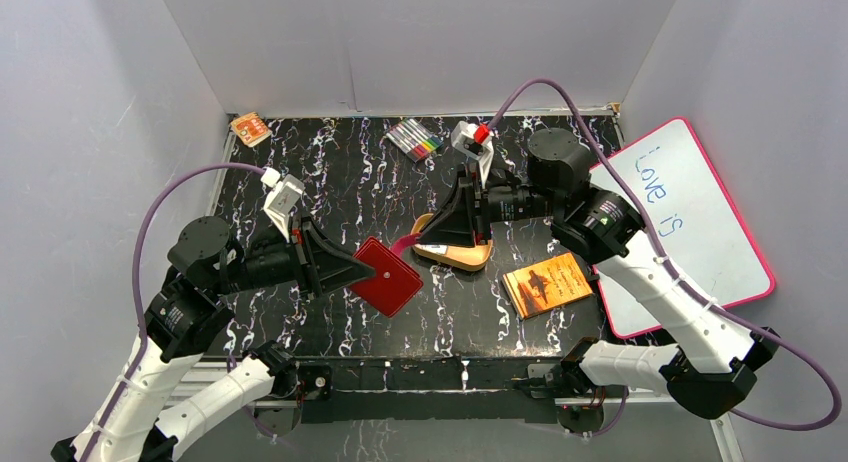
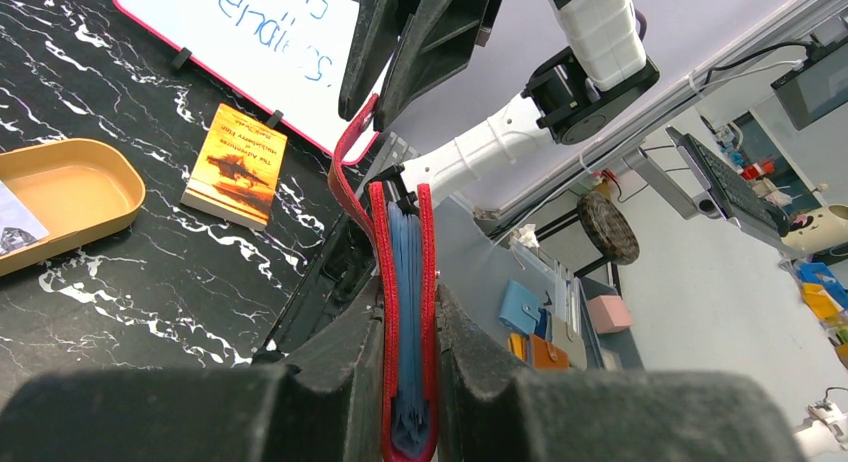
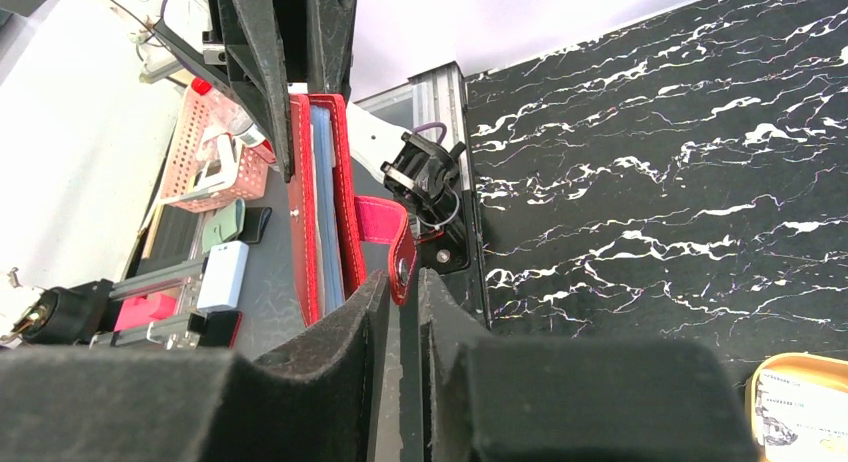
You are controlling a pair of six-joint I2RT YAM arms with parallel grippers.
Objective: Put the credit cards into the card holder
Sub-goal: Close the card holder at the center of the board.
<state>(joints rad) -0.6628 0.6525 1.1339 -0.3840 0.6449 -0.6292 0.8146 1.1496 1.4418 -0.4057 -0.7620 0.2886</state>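
No cards (image 3: 805,412) seem in yet: left tool (image 1: 362,272) squeezes wallet (image 1: 392,282), right tool (image 3: 403,287) sits part open around its tab (image 3: 382,222), cards wait just below.

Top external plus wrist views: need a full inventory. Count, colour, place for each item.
card holder: 1, red with blue sleeves, held above the table left of centre
snap tab: 1, red-pink, stretched from the card holder toward the tray
credit card: 1 visible, pale, lying in the tray
tray: 1, orange oval, table centre
book: 1, orange-brown, right of the tray
whiteboard: 1, white with pink frame, right edge
marker pack: 1, multicoloured, far edge
small box: 1, orange and white, far-left corner
table: 1, black marbled
left gripper: clamped on the card holder
right gripper: part open around the snap tab
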